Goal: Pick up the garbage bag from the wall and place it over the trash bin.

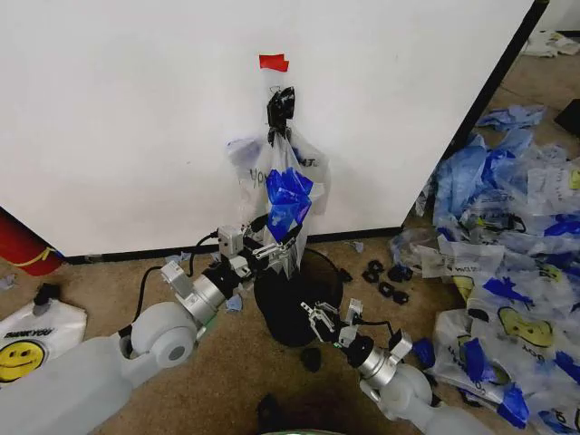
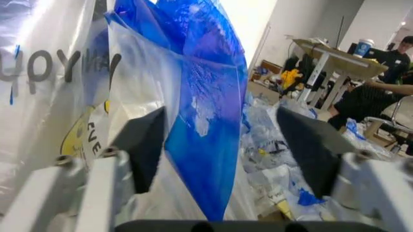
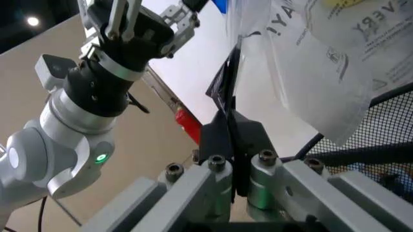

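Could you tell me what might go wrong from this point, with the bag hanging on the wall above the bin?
1. The left claw is open around the garbage bag's blue fold; if it pinches only that thin fold, the bag may slip or tear.
2. The bag hangs from a black clip on the wall; a sideways pull could rip it.
3. The right claw, shut, sits close to the trash bin and could tip it.

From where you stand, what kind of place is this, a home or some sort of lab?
Most likely a robot test lab or workshop, not a home. A bare white wall panel stands as a staged backdrop, a heap of plastic bags covers the carpet, and the left wrist view shows a desk with people seated behind it.
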